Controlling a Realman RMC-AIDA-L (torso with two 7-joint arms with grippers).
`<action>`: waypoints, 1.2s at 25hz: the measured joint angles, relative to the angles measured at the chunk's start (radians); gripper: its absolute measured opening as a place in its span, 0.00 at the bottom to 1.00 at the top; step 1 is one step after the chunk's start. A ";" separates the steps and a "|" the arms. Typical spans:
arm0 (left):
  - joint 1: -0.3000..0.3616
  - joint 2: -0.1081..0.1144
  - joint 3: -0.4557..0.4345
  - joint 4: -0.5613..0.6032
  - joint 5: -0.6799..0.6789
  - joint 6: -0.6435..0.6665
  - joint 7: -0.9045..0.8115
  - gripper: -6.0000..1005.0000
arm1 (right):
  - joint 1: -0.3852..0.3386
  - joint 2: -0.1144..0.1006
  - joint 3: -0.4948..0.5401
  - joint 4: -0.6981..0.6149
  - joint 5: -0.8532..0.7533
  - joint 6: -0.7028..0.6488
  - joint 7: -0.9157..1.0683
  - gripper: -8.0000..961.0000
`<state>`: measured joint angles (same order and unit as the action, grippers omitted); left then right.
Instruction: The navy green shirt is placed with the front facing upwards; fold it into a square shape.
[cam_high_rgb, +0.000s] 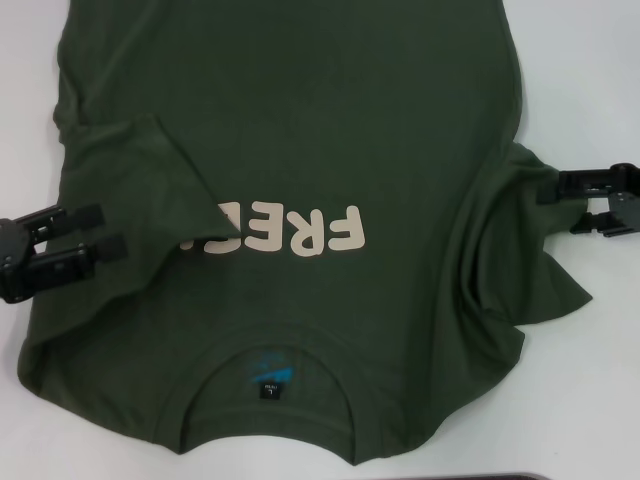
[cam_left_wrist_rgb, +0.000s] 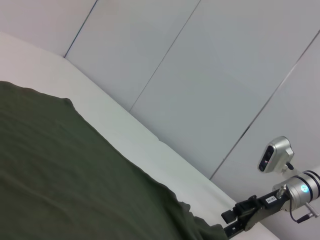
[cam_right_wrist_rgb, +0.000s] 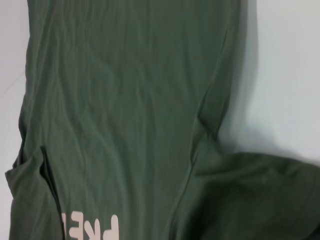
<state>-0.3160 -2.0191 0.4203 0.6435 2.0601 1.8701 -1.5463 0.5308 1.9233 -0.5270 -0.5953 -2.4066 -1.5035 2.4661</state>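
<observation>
Dark olive cotton fills most of the white table: the navy green shirt lies front up, collar nearest me, its cream lettering reading upside down from my head. The left sleeve is already folded in over the chest, its pointed corner covering the end of the lettering. The right sleeve is still spread outward, rumpled into soft ridges near the armpit.

My left gripper hovers high at the shirt's left edge, its two black fingers apart with nothing between them, so I judge it has just let the sleeve go. My right gripper is beside the right sleeve's upper edge; its fingers look parted and I see no cloth pinched in them, though they are very near the fabric.

I take the sleeve-folding step to be half done. The next move calls for my right fingers to catch the right sleeve's edge and carry it inward across the chest, keeping the cloth flat; this knit is limp, matte and creases easily.
</observation>
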 joint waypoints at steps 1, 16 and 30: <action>0.000 0.000 0.000 0.000 0.000 -0.001 0.000 0.84 | 0.000 0.000 0.000 0.000 0.000 0.000 0.000 0.98; 0.000 -0.008 0.000 0.004 0.000 -0.003 -0.001 0.84 | 0.008 0.007 0.021 0.027 0.015 0.018 0.000 0.98; -0.006 -0.009 -0.023 0.005 0.000 0.007 -0.006 0.84 | 0.012 0.009 0.022 0.031 0.017 -0.002 -0.010 0.78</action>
<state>-0.3221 -2.0278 0.3977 0.6489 2.0602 1.8772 -1.5523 0.5428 1.9321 -0.5049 -0.5638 -2.3895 -1.5052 2.4561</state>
